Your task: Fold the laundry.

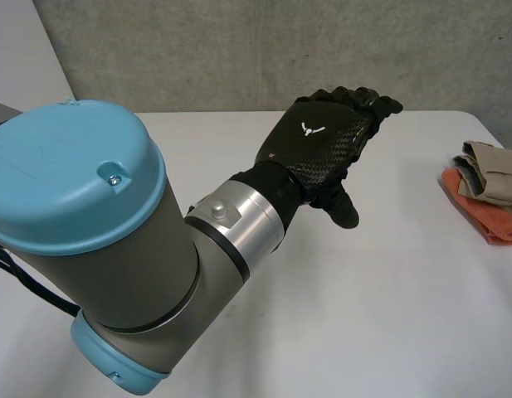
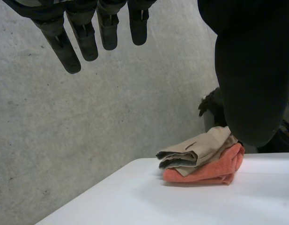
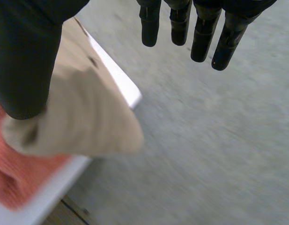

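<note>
Fingers straight; white emblem on left hand

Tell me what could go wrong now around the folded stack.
The beige cloth on the orange towel sits right at the table corner; a nudge from the open right hand beside it could push the stack off. The open left hand is raised mid-table; a sweep toward that side might clip the pile.
</note>
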Controlling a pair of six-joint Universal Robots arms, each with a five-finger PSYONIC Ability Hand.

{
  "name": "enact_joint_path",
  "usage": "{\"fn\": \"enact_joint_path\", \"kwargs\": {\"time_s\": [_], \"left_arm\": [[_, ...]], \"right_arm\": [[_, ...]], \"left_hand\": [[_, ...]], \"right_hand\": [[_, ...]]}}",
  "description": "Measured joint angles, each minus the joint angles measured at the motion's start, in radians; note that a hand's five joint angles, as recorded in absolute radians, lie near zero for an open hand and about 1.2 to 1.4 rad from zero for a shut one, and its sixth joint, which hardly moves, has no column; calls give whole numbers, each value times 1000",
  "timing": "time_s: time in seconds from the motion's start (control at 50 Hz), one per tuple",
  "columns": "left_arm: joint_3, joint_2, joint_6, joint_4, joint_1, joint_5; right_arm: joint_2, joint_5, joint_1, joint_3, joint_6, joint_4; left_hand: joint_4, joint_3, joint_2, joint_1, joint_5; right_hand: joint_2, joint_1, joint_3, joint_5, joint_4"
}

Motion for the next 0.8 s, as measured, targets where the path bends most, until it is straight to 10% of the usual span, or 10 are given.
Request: {"fn": "enact_joint_path", "kwargs": {"time_s": [0.3,0.8], "left_arm": [[-5,-7,-3,-29,0,-2],[-100,41,-5,-63,91,-48]], "right_arm": [[-169,491,151,-15,-176,27],[-375,469,926,270,476,21]], "left_hand": [[0,0,0,0,0],[0,0,0,0,0]], "right_hand": [[0,0,0,0,0],[0,0,0,0,0]]}}
